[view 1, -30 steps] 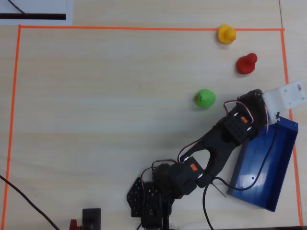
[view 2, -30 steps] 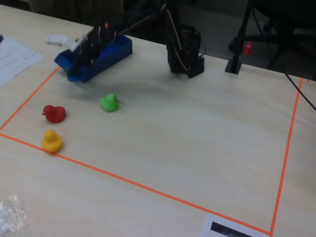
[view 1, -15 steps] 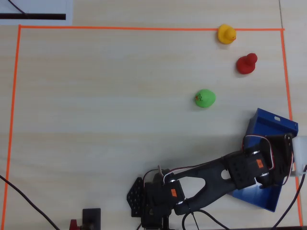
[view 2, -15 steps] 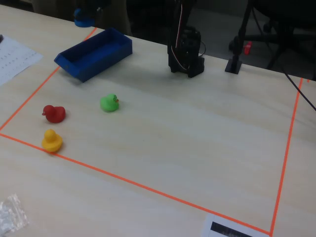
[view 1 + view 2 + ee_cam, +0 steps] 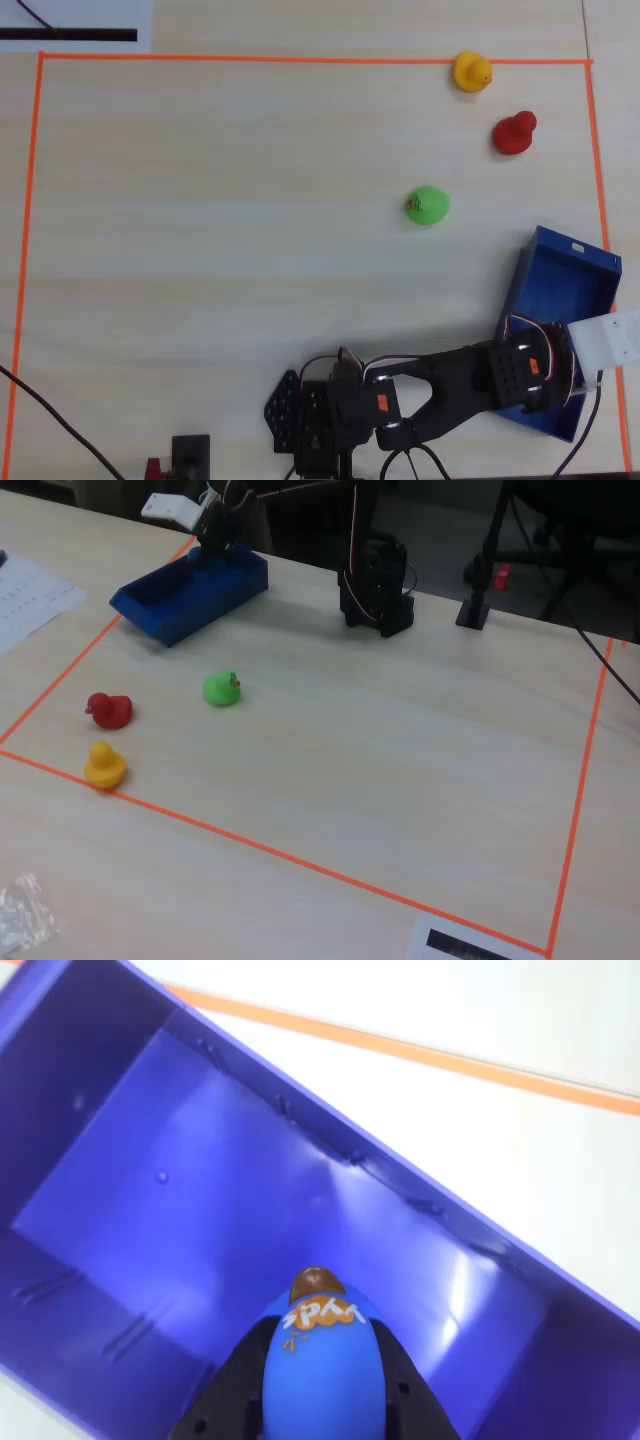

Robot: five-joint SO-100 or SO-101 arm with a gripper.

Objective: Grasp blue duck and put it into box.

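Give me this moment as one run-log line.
phase: place | gripper: shut on small blue rubber duck | position: over dark-blue plastic tray box | release: pending

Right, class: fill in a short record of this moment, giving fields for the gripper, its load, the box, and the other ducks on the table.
gripper: gripper, shut on the blue duck
position: over the box, duck above its floor
box contents: nothing lying on the visible floor
other ducks: green duck, red duck, yellow duck, all on the table outside the box
boundary: orange tape
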